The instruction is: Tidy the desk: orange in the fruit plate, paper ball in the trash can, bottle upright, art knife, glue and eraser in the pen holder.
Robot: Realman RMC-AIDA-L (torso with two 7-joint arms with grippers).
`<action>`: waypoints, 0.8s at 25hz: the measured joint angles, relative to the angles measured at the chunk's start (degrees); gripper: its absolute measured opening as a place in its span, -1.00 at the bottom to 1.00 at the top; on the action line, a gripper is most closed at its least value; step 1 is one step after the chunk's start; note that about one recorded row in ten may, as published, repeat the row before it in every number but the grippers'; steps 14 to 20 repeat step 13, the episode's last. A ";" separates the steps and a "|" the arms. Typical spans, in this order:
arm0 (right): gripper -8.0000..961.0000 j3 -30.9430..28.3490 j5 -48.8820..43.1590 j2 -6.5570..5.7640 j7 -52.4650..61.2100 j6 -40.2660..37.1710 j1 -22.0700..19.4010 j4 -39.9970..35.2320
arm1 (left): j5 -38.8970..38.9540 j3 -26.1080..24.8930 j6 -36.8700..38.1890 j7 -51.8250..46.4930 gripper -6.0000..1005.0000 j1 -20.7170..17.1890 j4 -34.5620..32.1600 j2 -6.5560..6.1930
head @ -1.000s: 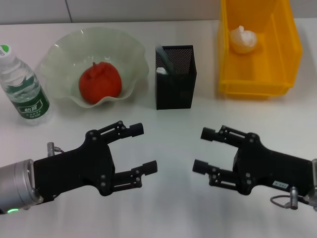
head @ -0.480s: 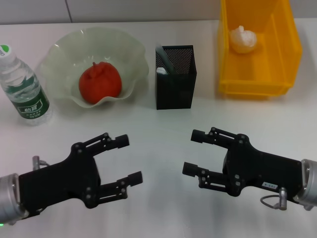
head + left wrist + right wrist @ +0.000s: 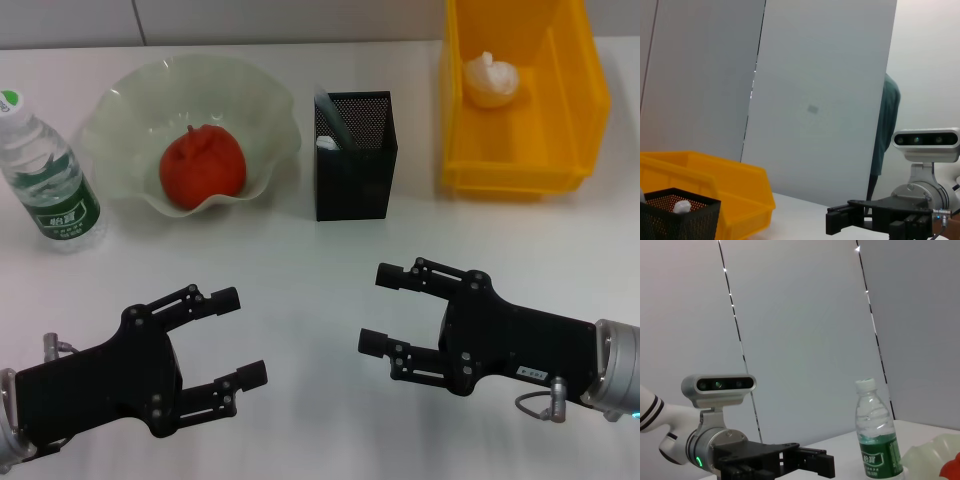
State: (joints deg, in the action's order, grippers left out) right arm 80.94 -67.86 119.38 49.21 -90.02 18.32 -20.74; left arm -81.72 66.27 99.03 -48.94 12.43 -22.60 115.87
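The orange (image 3: 202, 167) lies in the pale-green fruit plate (image 3: 262, 108) at the back left. A white paper ball (image 3: 490, 80) rests inside the yellow trash can (image 3: 520, 165) at the back right. The bottle (image 3: 48, 180) stands upright at the far left, and it shows too in the right wrist view (image 3: 877, 437). The black mesh pen holder (image 3: 355, 170) stands at the centre with items inside. My left gripper (image 3: 232, 335) hovers open over the near left of the desk (image 3: 310, 260). My right gripper (image 3: 385, 310) hovers open at the near right. Both are empty.
In the left wrist view the pen holder (image 3: 677, 217) and trash can (image 3: 735, 190) stand in front of a grey wall panel, with my right gripper (image 3: 842, 225) farther off. In the right wrist view the left arm (image 3: 765, 460) shows beside the bottle.
The left arm has drawn back toward the near edge of the desk. The left gripper slid down and left, the right one shifted slightly left. Both stayed open.
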 joint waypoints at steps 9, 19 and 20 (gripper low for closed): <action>0.55 0.01 0.00 0.17 0.00 0.85 -0.04 0.17 | -0.02 0.00 0.03 -0.01 0.60 0.17 -0.24 0.03; 0.55 0.01 0.01 0.22 0.00 0.85 -0.04 0.20 | -0.02 0.01 0.01 -0.02 0.60 0.56 -0.25 0.25; 0.55 0.01 0.01 0.22 0.00 0.85 -0.04 0.20 | -0.02 0.01 0.01 -0.02 0.60 0.56 -0.25 0.25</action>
